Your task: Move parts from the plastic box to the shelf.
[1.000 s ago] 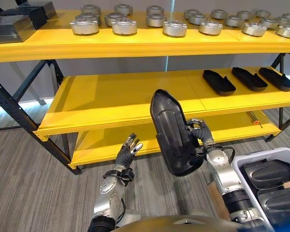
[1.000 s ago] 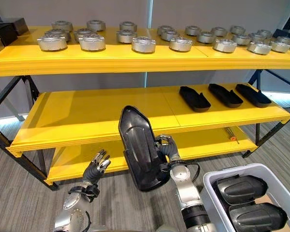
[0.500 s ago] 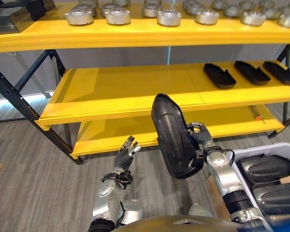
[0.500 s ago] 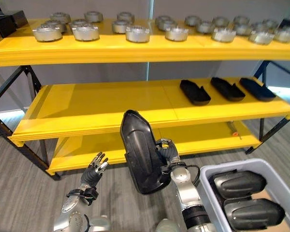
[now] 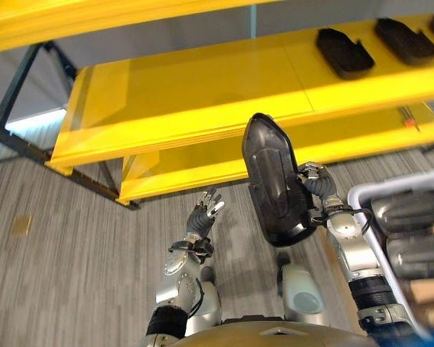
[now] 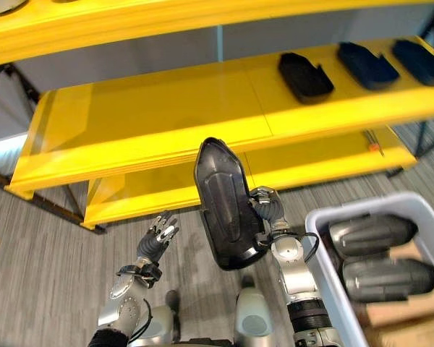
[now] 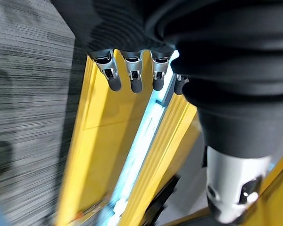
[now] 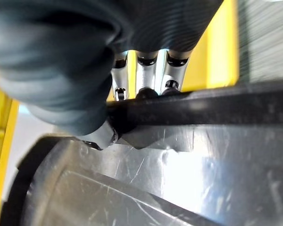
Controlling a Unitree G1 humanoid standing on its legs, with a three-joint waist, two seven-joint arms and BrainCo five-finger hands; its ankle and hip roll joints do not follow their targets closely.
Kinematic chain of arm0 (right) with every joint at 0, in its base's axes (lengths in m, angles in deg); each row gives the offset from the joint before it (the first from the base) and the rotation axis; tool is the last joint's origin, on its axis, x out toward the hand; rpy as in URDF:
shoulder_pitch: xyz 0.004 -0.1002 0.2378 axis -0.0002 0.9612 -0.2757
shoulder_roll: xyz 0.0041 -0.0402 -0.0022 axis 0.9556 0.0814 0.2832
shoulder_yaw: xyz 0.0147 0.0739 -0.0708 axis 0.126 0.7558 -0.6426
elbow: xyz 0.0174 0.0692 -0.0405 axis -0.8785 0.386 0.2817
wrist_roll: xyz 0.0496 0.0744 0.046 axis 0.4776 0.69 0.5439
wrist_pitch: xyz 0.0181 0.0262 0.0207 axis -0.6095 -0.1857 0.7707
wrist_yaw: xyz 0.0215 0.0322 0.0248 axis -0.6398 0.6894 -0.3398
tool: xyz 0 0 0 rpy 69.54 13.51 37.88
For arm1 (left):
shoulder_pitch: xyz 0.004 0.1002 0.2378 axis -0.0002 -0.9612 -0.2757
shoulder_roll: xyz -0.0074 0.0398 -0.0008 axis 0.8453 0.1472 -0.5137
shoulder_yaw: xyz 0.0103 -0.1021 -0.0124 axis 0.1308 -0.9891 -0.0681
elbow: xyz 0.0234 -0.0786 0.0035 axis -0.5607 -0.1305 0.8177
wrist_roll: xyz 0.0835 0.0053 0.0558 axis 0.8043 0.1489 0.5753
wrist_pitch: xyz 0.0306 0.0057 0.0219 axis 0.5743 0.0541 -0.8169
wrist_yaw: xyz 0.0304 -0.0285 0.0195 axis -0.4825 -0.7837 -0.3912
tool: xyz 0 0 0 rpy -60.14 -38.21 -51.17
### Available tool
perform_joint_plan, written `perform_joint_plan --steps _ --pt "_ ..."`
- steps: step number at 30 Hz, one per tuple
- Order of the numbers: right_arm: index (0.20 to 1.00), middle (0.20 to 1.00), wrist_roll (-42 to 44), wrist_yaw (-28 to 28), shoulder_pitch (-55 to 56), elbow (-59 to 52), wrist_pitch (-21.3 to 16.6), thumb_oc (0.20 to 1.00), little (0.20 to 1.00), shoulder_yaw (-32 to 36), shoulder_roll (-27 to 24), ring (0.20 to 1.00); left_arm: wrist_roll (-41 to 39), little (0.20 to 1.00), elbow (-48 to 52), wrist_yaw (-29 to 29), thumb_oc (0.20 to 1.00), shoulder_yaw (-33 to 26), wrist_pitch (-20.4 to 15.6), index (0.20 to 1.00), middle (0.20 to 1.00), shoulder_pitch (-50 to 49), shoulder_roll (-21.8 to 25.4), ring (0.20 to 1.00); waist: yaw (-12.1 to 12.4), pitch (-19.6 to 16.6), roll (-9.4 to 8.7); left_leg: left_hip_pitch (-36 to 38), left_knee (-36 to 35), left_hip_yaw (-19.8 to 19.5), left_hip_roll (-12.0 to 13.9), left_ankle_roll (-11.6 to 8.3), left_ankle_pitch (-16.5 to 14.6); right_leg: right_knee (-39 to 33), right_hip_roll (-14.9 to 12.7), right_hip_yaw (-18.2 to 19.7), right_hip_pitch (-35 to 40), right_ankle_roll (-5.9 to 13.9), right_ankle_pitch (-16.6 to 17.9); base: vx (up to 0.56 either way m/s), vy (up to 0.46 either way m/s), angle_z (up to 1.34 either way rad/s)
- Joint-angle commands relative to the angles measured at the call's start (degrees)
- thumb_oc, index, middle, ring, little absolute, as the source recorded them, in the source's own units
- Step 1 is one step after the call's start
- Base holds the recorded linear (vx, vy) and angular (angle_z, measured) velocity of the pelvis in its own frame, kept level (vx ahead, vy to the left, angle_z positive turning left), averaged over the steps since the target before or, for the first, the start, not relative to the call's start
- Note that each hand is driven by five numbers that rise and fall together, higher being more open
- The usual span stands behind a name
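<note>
My right hand (image 5: 315, 189) is shut on the edge of a long black plastic part (image 5: 273, 181), held upright in the air in front of the yellow shelf (image 5: 181, 101). In the right wrist view its fingers (image 8: 147, 75) curl over the part's rim (image 8: 188, 155). The grey plastic box (image 6: 325, 271) at lower right holds two more black parts (image 6: 369, 235). Three black parts (image 6: 304, 76) lie at the right end of the middle shelf board. My left hand (image 5: 205, 213) is raised over the floor with straight fingers (image 7: 132, 70), holding nothing.
The lowest shelf board (image 5: 202, 173) sits just above the grey carpet floor (image 5: 58, 253). A small orange-tipped tool (image 5: 407, 119) lies on it at the right. The left and middle stretch of the middle board is bare. A dark metal shelf leg (image 5: 14, 137) slants at the left.
The camera has tilted down, so most of the top shelf has slid out of sight. My right hand still holds the black part upright; both hands have moved and are a little lower than before.
</note>
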Motion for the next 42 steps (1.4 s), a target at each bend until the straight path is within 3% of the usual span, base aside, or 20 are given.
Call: perform_joint_plan --steps 1,2,3,4,6,7,8,9,10,11,12,13,14,15,17,19,20,26,37,42 --pt "0.200 0.200 3.8 -0.3 -1.5 -3.0 -4.6 0.200 0.200 0.2 2.2 0.200 -1.1 1.000 4.9 1.5 1.000 0.2 -2.8 1.000 1.000 0.3 0.5 1.000 -1.4 -6.0 -3.09 13.0 -8.2 1.9 0.2 2.50 10.1 -5.0 -2.5 4.3 -6.0 2.24 12.1 0.25 -0.208 -0.18" --pt "0.200 0.200 4.6 -0.7 -0.5 -3.4 -4.8 0.200 0.200 0.0 2.4 0.200 -0.5 1.000 5.4 1.1 1.000 -0.3 -2.8 1.000 1.000 0.2 0.3 1.000 -1.1 -6.2 -3.95 12.0 -4.5 1.5 0.4 2.37 11.4 -4.5 -1.9 4.8 -4.9 2.23 12.6 0.33 -0.280 -0.01" --pt "0.200 0.200 4.7 -0.4 -0.3 -4.2 -4.7 0.200 0.200 0.3 1.9 0.200 -0.4 1.000 6.2 0.7 1.000 -0.6 -2.9 1.000 1.000 0.0 0.2 1.000 -0.7 -6.2 -5.07 8.7 1.6 0.4 -0.4 2.37 10.7 -5.4 -2.4 4.7 -3.4 1.68 12.1 0.31 -0.354 0.02" --pt "0.200 0.200 5.2 -0.3 -0.3 -4.3 -4.9 0.200 0.200 0.2 1.6 0.200 -0.3 1.000 7.1 0.0 1.000 -0.3 -2.7 1.000 1.000 0.0 0.1 1.000 0.9 -5.2 -7.20 4.1 9.8 -0.2 -2.5 2.01 11.0 -6.7 -3.6 5.0 -1.1 0.77 12.3 0.17 -0.421 0.05" --pt "0.200 0.200 6.2 0.3 0.0 -5.0 -5.2 0.200 0.200 1.7 1.5 0.200 -0.8 1.000 8.8 -0.6 1.000 2.0 -2.4 1.000 1.000 0.7 1.2 1.000 4.2 -0.6 -12.15 -7.5 28.4 -0.5 -4.9 2.12 5.5 -8.3 -7.3 3.1 4.2 0.89 12.9 0.17 -0.446 0.16" --pt "0.200 0.200 6.4 0.3 0.0 -5.3 -5.3 0.200 0.200 1.7 1.7 0.200 -1.1 1.000 8.8 -0.4 1.000 2.8 -2.1 1.000 1.000 0.7 1.6 1.000 4.8 0.3 -12.51 -8.8 29.4 -0.1 -5.1 1.43 4.3 -9.0 -7.8 2.1 6.2 0.84 12.7 0.22 -0.219 0.47" --pt "0.200 0.200 6.4 0.6 -0.3 -5.5 -5.3 0.200 0.200 2.2 1.4 0.200 -1.4 1.000 8.8 -0.1 1.000 3.3 -1.9 1.000 1.000 1.0 2.2 1.000 5.2 1.7 -12.43 -10.8 25.8 0.2 -4.9 1.07 4.3 -10.6 -8.1 1.6 8.7 0.91 12.7 0.35 0.026 0.69" --pt "0.200 0.200 6.5 0.2 0.0 -5.7 -4.9 0.200 0.200 2.0 0.6 0.200 -1.0 1.000 8.7 -0.2 1.000 3.1 -1.4 1.000 1.000 0.8 2.2 1.000 5.3 1.3 -10.95 -12.1 12.5 0.7 -1.9 1.26 4.3 -12.3 -7.3 1.7 11.7 1.45 12.1 0.26 0.084 0.65" --pt "0.200 0.200 6.5 0.2 0.1 -5.7 -4.9 0.200 0.200 2.0 0.6 0.200 -1.0 1.000 8.7 -0.2 1.000 3.1 -1.3 1.000 1.000 0.7 2.1 1.000 5.5 1.4 -10.99 -11.1 11.2 1.0 -1.8 1.12 4.8 -12.6 -7.3 1.8 12.0 1.31 12.1 0.44 0.236 0.40" --pt "0.200 0.200 6.8 -0.2 1.0 -6.3 -5.0 0.200 0.200 2.4 0.3 0.200 -0.6 1.000 9.2 -0.2 1.000 2.4 -1.5 1.000 1.000 0.3 2.4 1.000 5.9 -0.1 -9.53 -12.9 -3.7 1.3 2.1 0.14 8.2 -12.9 -6.7 2.4 13.6 1.81 11.5 0.24 0.125 -0.09" --pt "0.200 0.200 6.8 -0.2 1.1 -6.4 -5.0 0.200 0.200 2.4 0.3 0.200 -0.6 1.000 9.3 -0.2 1.000 2.5 -1.5 1.000 1.000 0.2 2.3 1.000 6.2 -0.1 -9.56 -11.7 -5.4 1.9 2.2 0.03 9.0 -13.0 -6.7 2.7 13.8 1.72 11.6 0.47 0.312 -0.30" --pt "0.200 0.200 7.5 -0.4 2.5 -7.0 -5.1 0.200 0.200 2.9 1.5 0.200 0.0 1.000 8.0 0.0 1.000 2.0 -1.8 1.000 1.000 0.1 2.3 1.000 6.6 -2.3 -8.66 -12.4 -8.1 3.2 4.7 -1.02 11.1 -12.6 -7.0 3.3 15.9 1.54 11.1 0.25 0.164 -0.31" --pt "0.200 0.200 7.4 -0.4 2.6 -7.0 -5.1 0.200 0.200 2.9 1.5 0.200 0.0 1.000 7.9 0.1 1.000 2.0 -1.8 1.000 1.000 0.0 2.3 1.000 6.8 -2.3 -8.60 -12.3 -8.1 3.4 4.8 -1.08 11.0 -12.6 -7.0 3.5 15.9 1.49 11.1 0.38 0.450 -0.41" --pt "0.200 0.200 7.5 -1.4 2.9 -7.5 -5.3 0.200 0.200 2.5 2.3 0.200 0.1 1.000 7.9 0.5 1.000 1.3 -1.9 1.000 1.000 -0.6 2.2 1.000 6.5 -3.3 -7.46 -9.9 -2.1 1.7 2.3 -2.86 10.5 -11.4 -8.5 4.6 14.5 0.70 11.5 0.15 0.360 -0.63" --pt "0.200 0.200 7.8 -1.5 4.2 -8.4 -5.3 0.200 0.200 3.3 3.0 0.200 -0.3 1.000 8.0 1.2 1.000 2.2 -2.1 1.000 1.000 -0.5 2.9 1.000 6.2 -3.9 -7.48 -9.6 -0.5 5.3 1.6 -3.24 9.9 -11.4 -9.7 3.7 14.3 0.42 11.8 0.11 0.322 -0.77" --pt "0.200 0.200 7.3 -1.6 5.1 -8.8 -5.3 0.200 0.200 3.8 2.8 0.200 -0.4 1.000 8.1 1.3 1.000 2.9 -2.1 1.000 1.000 -0.7 3.5 1.000 6.0 -4.4 -7.33 -9.5 0.3 5.6 0.7 -3.46 9.8 -11.7 -11.1 3.0 14.5 0.20 11.9 0.09 0.210 -0.54" --pt "0.200 0.200 7.3 -1.5 5.1 -8.6 -5.1 0.200 0.200 3.7 3.3 0.200 -0.2 1.000 8.3 1.2 1.000 3.1 -2.2 1.000 1.000 -0.7 4.0 1.000 5.7 -5.0 -7.10 -9.1 0.8 5.1 -0.5 -3.14 9.5 -12.0 -12.0 2.6 14.6 -0.12 11.7 0.13 0.289 0.12" --pt "0.200 0.200 8.3 -2.0 3.8 -5.2 -4.8 0.200 0.200 2.7 5.1 0.200 -1.4 1.000 6.6 1.2 1.000 3.6 -2.1 1.000 1.000 1.3 5.0 1.000 5.6 -7.3 -7.08 -6.0 0.5 6.9 -1.8 -2.22 9.5 -14.6 -15.0 -0.1 15.5 -0.02 11.1 0.13 0.175 -0.08" --pt "0.200 0.200 9.8 0.0 -5.9 0.3 -4.1 0.200 0.200 -0.3 6.7 0.200 -2.6 1.000 3.5 2.0 1.000 5.8 -1.6 1.000 1.000 2.8 5.5 1.000 7.7 -6.9 -7.91 -3.5 -1.3 6.9 -1.8 -1.68 9.7 -15.3 -14.7 -1.2 16.9 0.34 10.8 0.05 0.008 0.05" --pt "0.200 0.200 14.1 1.5 -15.9 9.3 -2.3 0.200 0.200 -2.0 9.2 0.200 -3.1 1.000 1.8 2.5 1.000 6.4 -0.8 1.000 1.000 3.5 5.9 1.000 11.0 -5.8 -9.04 -3.4 -1.9 6.2 -1.8 -1.88 9.9 -15.4 -14.3 -2.1 17.8 0.44 10.7 0.01 -0.037 0.12"
